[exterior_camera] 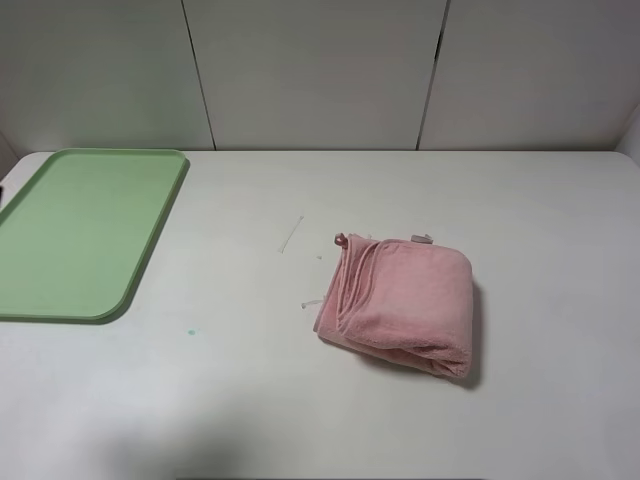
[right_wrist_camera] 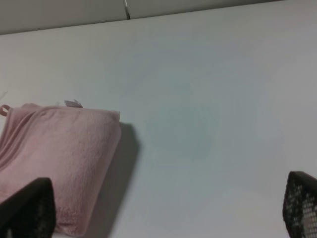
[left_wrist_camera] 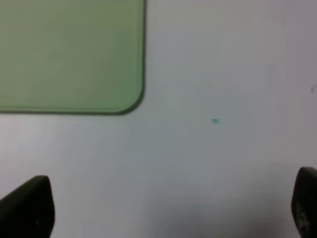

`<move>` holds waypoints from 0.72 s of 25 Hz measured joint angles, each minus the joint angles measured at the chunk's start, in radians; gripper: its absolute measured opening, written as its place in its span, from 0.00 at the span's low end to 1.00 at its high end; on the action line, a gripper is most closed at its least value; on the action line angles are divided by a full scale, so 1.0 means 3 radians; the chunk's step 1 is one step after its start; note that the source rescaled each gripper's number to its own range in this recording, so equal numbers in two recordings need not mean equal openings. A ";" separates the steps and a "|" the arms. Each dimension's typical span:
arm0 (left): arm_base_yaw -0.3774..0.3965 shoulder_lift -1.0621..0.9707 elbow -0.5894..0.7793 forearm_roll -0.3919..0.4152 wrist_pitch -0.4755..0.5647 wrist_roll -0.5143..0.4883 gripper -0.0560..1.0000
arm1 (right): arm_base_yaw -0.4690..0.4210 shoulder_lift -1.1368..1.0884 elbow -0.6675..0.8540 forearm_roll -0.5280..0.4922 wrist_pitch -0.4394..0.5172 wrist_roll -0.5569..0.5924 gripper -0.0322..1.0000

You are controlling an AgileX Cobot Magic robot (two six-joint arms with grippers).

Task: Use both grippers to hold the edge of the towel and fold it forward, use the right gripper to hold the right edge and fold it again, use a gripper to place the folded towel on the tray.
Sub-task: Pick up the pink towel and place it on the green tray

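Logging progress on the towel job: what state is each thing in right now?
towel: folded into a thick bundle, lying on the table, not held, not on the tray.
tray: flat on the table, nothing on its visible part.
left gripper: open, holding nothing, over bare table near the tray's corner.
right gripper: open, holding nothing.

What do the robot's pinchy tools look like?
Only the tips show. The left tool has two black, blunt, rounded fingertips. The right tool is black too, and one of its pads has a dotted grid pattern. No arms or cables are in view.
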 joint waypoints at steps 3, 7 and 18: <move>-0.0279 0.0522 -0.0165 0.0000 -0.0204 -0.0047 0.97 | 0.0000 0.0000 0.0000 -0.0002 0.0000 0.0000 1.00; -0.0690 0.1099 -0.0344 -0.0003 -0.0453 -0.0182 0.97 | 0.0000 0.0000 0.0000 -0.0002 0.0000 0.0000 1.00; -0.1694 0.2348 -0.0783 -0.0017 -0.1028 -0.0489 0.97 | 0.0000 0.0000 0.0000 -0.0002 0.0000 0.0000 1.00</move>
